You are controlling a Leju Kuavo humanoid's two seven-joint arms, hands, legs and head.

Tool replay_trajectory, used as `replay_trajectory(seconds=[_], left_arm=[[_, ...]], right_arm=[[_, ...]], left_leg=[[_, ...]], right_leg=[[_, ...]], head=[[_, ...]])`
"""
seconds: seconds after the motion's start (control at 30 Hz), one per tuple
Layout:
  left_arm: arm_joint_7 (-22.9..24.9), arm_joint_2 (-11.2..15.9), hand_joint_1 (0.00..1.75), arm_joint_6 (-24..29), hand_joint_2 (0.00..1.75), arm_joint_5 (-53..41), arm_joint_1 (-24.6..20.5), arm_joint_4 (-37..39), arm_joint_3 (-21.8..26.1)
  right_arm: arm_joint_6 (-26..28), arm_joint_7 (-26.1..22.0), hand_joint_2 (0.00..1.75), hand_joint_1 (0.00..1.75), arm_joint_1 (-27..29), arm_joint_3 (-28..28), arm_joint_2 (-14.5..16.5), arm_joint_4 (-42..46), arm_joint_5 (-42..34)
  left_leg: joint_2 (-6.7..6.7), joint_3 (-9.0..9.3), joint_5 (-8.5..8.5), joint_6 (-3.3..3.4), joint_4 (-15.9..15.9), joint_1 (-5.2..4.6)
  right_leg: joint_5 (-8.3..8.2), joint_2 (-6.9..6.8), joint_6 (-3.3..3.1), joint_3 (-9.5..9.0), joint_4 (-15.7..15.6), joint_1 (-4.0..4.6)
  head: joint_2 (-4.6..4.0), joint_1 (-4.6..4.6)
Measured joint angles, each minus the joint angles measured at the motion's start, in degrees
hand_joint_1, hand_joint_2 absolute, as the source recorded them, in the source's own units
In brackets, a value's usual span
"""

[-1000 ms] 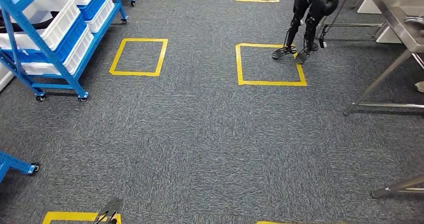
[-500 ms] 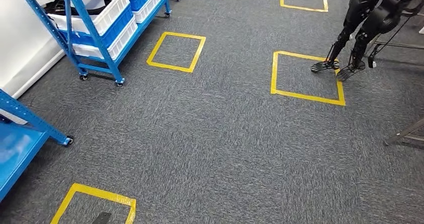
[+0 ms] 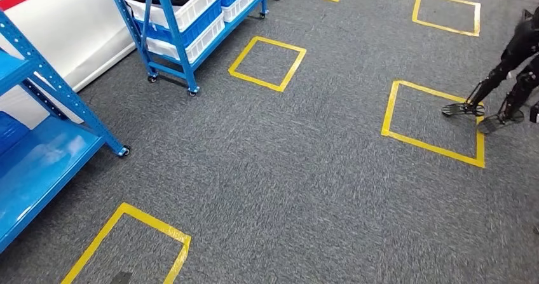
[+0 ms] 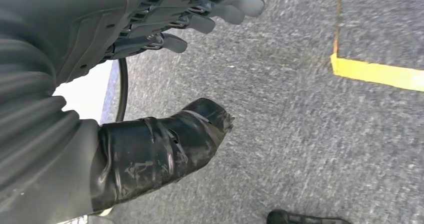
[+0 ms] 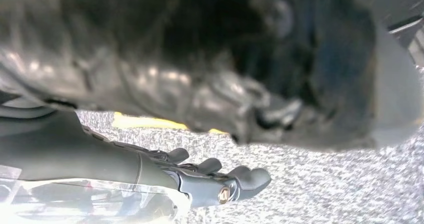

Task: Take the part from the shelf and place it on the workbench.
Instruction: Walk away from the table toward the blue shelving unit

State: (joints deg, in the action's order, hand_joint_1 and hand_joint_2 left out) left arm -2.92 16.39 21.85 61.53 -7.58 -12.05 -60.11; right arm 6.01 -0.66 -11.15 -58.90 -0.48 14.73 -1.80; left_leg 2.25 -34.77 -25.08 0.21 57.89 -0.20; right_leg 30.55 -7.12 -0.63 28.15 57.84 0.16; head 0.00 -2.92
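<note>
Shelf (image 3: 184, 23): blue, holding white bins, on grey carpet.
Left hand (image 4: 165, 83): fingers spread, empty, above the carpet.
Right hand (image 5: 200, 176): fingers loosely apart, empty.

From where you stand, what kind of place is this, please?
Probably a robot test hall or workshop laid out like a warehouse. Blue wheeled shelving holds white bins, yellow tape squares mark spots on the grey carpet, and another dark legged robot stands at one square.
</note>
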Motion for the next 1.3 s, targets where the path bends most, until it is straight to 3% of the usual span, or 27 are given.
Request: replay_trajectory(seconds=[0.03, 0.1, 0.17, 0.2, 0.23, 0.27, 0.3, 0.37, 0.43, 0.47, 0.5, 0.53, 0.6, 0.67, 0.73, 0.77, 0.8, 0.87, 0.93, 0.97, 1.03, 1.1, 1.17, 1.23, 1.27, 1.3], left_arm=[[0.1, 0.1, 0.0, 0.0, 1.75, 0.0, 0.1, 0.0, 0.0], [0.1, 0.2, 0.0, -0.1, 1.75, 0.0, 0.1, 0.0, 0.0], [0.1, 0.2, 0.0, -0.2, 1.75, 0.0, -0.1, 0.0, 0.0], [0.0, 0.2, 0.0, -0.2, 1.75, 0.1, -0.1, 0.0, 0.1], [-0.2, 0.2, 0.0, -0.2, 1.75, 0.2, -0.1, 0.0, 0.1], [-0.4, 0.2, 0.0, -0.3, 1.75, 0.2, 0.0, 0.0, 0.2], [-0.5, 0.2, 0.0, -0.5, 1.75, 0.1, 0.0, 0.0, 0.3], [-0.5, 0.2, 0.0, -0.9, 1.75, -0.3, 0.1, 0.0, 0.3], [-0.3, 0.2, 0.0, -1.2, 1.75, -0.9, 0.1, 0.0, 0.3], [-0.2, 0.2, 0.0, -1.3, 1.75, -1.2, 0.2, 0.0, 0.4], [-0.1, 0.2, 0.0, -1.3, 1.75, -1.5, 0.4, 0.0, 0.4], [0.0, 0.2, 0.0, -1.4, 1.75, -1.8, 0.5, 0.0, 0.4], [0.3, 0.1, 0.0, -1.4, 1.75, -2.3, 0.6, 0.0, 0.3], [0.6, 0.0, 0.0, -1.5, 1.75, -2.6, 0.1, 0.0, 0.3], [0.7, -0.2, 0.0, -1.6, 1.75, -2.7, -0.1, 0.0, 0.3], [0.8, -0.3, 0.0, -1.6, 1.75, -2.7, 0.0, 0.0, 0.3], [0.9, -0.3, 0.0, -1.8, 1.75, -2.7, 0.0, 0.0, 0.3], [1.2, -0.4, 0.0, -2.0, 1.75, -2.9, 0.0, 0.0, 0.3], [1.4, -0.4, 0.0, -2.1, 1.75, -3.1, -0.3, 0.0, 0.3], [1.5, -0.4, 0.0, -2.1, 1.75, -3.2, -0.4, 0.0, 0.3], [1.7, -0.4, 0.0, -2.2, 1.75, -3.3, -0.3, 0.0, 0.3], [2.0, -0.4, 0.0, -2.3, 1.75, -3.4, -0.3, 0.0, 0.3], [2.2, -0.5, 0.0, -2.3, 1.75, -3.4, -0.6, 0.0, 0.3], [2.3, -0.5, 0.0, -2.4, 1.75, -3.3, -0.8, 0.0, 0.3], [2.4, -0.6, 0.0, -2.4, 1.75, -3.3, -0.8, 0.0, 0.3], [2.5, -0.6, 0.0, -2.5, 1.75, -3.2, -0.7, 0.0, 0.3]], right_arm=[[-0.1, 0.0, 0.0, 0.0, 0.0, 0.0, 0.0, 0.0, -0.6], [-0.1, 0.0, 0.0, 0.0, 0.0, 0.0, 0.0, 0.0, -1.6], [-0.2, 0.0, 0.0, 0.0, 0.3, 0.0, -0.1, 0.0, -2.5], [-0.3, 0.0, 0.0, 0.0, 0.5, 0.0, -0.2, 0.0, -3.2], [-0.5, 0.0, 0.0, 0.0, 0.8, 0.0, -0.2, 0.0, -3.8], [-0.6, 0.0, 0.0, 0.0, 1.0, 0.0, -0.3, 0.0, -4.2], [-0.7, 0.0, 0.0, 0.0, 1.1, 0.1, -0.3, 0.0, -4.2], [-0.8, 0.0, 0.0, 0.0, 1.4, 0.0, -0.4, 0.0, -3.4], [-0.7, 0.0, 0.0, 0.0, 1.6, 0.0, -0.5, 0.0, -2.7], [-0.5, 0.0, 0.0, 0.0, 1.7, 0.0, -0.4, 0.0, -2.4], [-0.4, 0.0, 0.0, 0.0, 1.8, 0.0, -0.4, 0.0, -2.2], [-0.3, 0.1, 0.0, 0.0, 1.9, 0.0, -0.4, 0.0, -2.0], [-0.3, 0.1, 0.0, 0.0, 2.0, -0.1, -0.3, 0.0, -1.6], [-0.3, 0.1, 0.0, 0.0, 2.4, -0.2, -0.2, 0.0, -1.3], [-0.3, 0.2, 0.0, 0.0, 2.8, -0.3, -0.1, 0.0, -1.1], [-0.3, 0.3, 0.0, 0.0, 2.9, -0.3, -0.1, 0.0, -1.0], [-0.4, 0.4, 0.0, 0.0, 3.0, -0.4, 0.0, 0.0, -1.0], [-0.5, 0.8, 0.0, 0.0, 3.0, -0.5, 0.2, 0.0, -1.1], [-0.6, 1.0, 0.0, 0.0, 3.0, -0.6, 0.4, 0.0, -1.1], [-0.7, 1.1, 0.0, 0.0, 2.9, -0.6, 0.4, 0.0, -1.2], [-0.7, 1.2, 0.0, 0.0, 2.8, -0.7, 0.6, 0.0, -1.1], [-0.8, 1.1, 0.0, 0.0, 2.7, -0.8, 0.6, 0.0, -0.9], [-0.9, 1.1, 0.0, 0.0, 2.8, -1.1, 0.7, 0.0, -0.5], [-1.0, 1.1, 0.0, 0.0, 3.0, -1.3, 0.7, 0.0, -0.1], [-1.0, 1.2, 0.0, 0.0, 3.2, -1.4, 0.7, 0.0, 0.2], [-1.0, 1.2, 0.0, 0.0, 3.2, -1.5, 0.7, 0.0, 0.6]], left_leg=[[-0.61, 0.12, 0.05, 0.3, -0.2, 0.09], [-1.74, 0.45, 0.19, 1.0, -0.6, 0.38], [-2.94, 0.52, 0.17, 1.41, -0.7, 0.42], [-3.73, 0.53, 0.13, 1.49, -0.6, 0.4], [-4.56, 0.56, 0.09, 1.53, -0.6, 0.37], [-5.45, 0.61, 0.05, 1.53, -0.5, 0.36], [-6.32, 0.69, 0.01, 1.48, -0.5, 0.36], [-7.92, 0.67, -0.15, 1.21, -0.1, 0.34], [-9.35, 0.34, -0.18, 0.71, 0.1, 0.43], [-10.02, 0.17, -0.09, 0.34, 0.1, 0.51], [-10.7, 0.04, 0.06, -0.05, 0.0, 0.66], [-10.44, -0.08, 0.06, -0.37, 0.0, 0.76], [-7.27, -1.22, -1.36, -0.86, 2.2, 0.67], [-3.73, -4.31, -4.84, -1.24, 8.8, 0.67], [-3.01, -7.28, -7.17, -1.63, 15.0, 0.9], [-2.84, -7.43, -6.87, -1.78, 15.5, 1.0], [-2.53, -6.37, -5.56, -1.85, 13.7, 1.08], [-0.45, -2.05, -2.24, -1.69, 5.8, 0.97], [1.25, 0.91, -0.73, -1.02, 0.3, 0.56], [1.35, 1.23, -0.76, -0.67, -0.4, 0.32], [-0.06, 1.33, -0.57, -0.02, -0.6, 0.31], [-1.21, 1.71, -0.35, 0.59, -1.1, 0.58], [-2.46, 1.89, -0.23, 1.05, -1.3, 0.73], [-4.01, 1.82, -0.22, 1.24, -1.2, 0.7], [-4.86, 1.82, -0.24, 1.23, -1.1, 0.69], [-5.77, 1.84, -0.27, 1.18, -1.0, 0.71]], right_leg=[[0.37, 0.38, 0.28, -0.12, 0.2, -0.11], [2.46, 3.1, 0.7, 1.07, 3.3, -0.35], [5.89, 6.08, 0.82, 4.86, 10.8, -0.47], [7.04, 6.63, 0.83, 7.01, 14.6, -0.48], [7.15, 6.83, 0.82, 8.51, 16.8, -0.48], [6.06, 6.96, 0.76, 9.05, 16.8, -0.5], [3.95, 7.19, 0.65, 8.5, 14.5, -0.56], [-0.6, 9.56, 0.41, 5.76, 6.8, -0.78], [-2.38, 11.71, 0.29, 4.11, 2.3, -0.91], [-2.27, 11.85, 0.17, 3.96, 1.9, -0.82], [-2.42, 11.13, -0.09, 3.77, 1.7, -0.74], [-2.61, 10.41, -0.49, 3.51, 1.4, -0.68], [-3.06, 8.89, -1.31, 3.0, 0.6, -0.7], [-3.15, 7.16, -1.77, 2.85, 0.2, -0.47], [-2.98, 5.32, -1.9, 2.84, 0.2, -0.3], [-2.89, 4.46, -1.89, 2.81, 0.2, -0.27], [-2.78, 3.71, -1.82, 2.73, 0.2, -0.26], [-2.49, 2.35, -1.45, 2.42, 0.3, -0.18], [-2.1, 1.18, -0.86, 2.08, 0.3, 0.07], [-1.94, 0.63, -0.59, 1.92, 0.3, 0.17], [-1.6, -0.25, -0.06, 1.58, 0.3, 0.16], [-0.13, 1.83, 0.52, 2.08, 2.2, -0.07], [3.32, 5.4, 0.88, 5.14, 8.8, -0.33], [5.84, 6.71, 0.95, 9.03, 16.1, -0.36], [5.5, 6.83, 0.93, 9.92, 17.3, -0.36], [3.95, 6.99, 0.87, 9.72, 16.1, -0.41]], head=[[0.0, 0.01], [0.0, 0.23], [0.0, 0.49], [0.0, 0.56], [0.0, 0.55], [0.0, 0.57], [0.0, 0.57], [0.0, 0.56], [0.01, 0.51], [0.01, 0.49], [0.01, 0.49], [0.0, 0.48], [0.0, 0.3], [0.0, 0.13], [0.0, 0.12], [0.0, 0.1], [0.0, 0.1], [0.0, 0.09], [0.0, 0.17], [0.01, 0.21], [0.01, 0.27], [0.01, 0.43], [0.01, 0.65], [0.0, 0.72], [0.0, 0.73], [0.0, 0.73]])
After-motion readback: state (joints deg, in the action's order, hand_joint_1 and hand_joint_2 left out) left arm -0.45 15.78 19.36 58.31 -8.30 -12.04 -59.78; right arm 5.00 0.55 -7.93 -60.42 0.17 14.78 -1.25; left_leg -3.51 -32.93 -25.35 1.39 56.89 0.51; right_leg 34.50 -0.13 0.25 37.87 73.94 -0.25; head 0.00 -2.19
